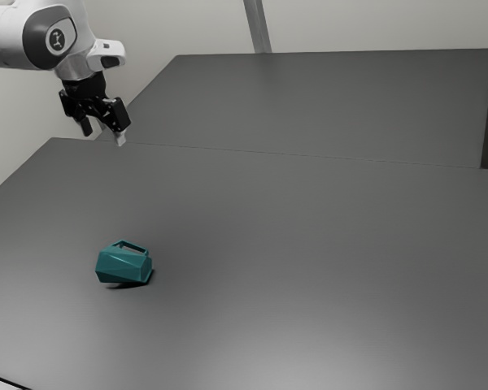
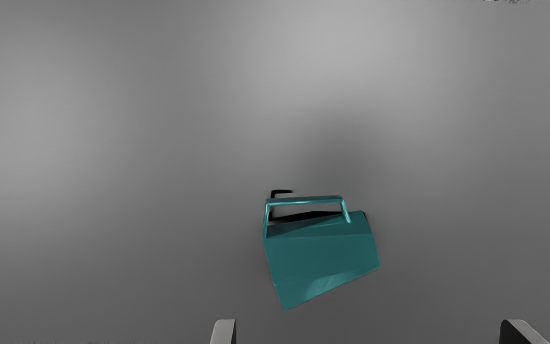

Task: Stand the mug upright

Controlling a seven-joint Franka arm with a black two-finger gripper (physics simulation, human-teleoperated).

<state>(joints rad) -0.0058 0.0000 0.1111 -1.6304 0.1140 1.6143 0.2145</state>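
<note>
Lying sideways, the mug [image 2: 322, 258] hides its underside, the wide-apart jaws cropped in the wrist view.

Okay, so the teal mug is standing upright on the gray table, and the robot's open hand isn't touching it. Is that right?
Not quite: the exterior view shows the teal mug lying on its side, not upright. The rest holds: it is on the gray table, and the open hand isn't touching it.

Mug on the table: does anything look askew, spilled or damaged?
The mug lies on its side on the table, its handle sticking out, instead of standing on its base. I see no spill or damage.
</note>
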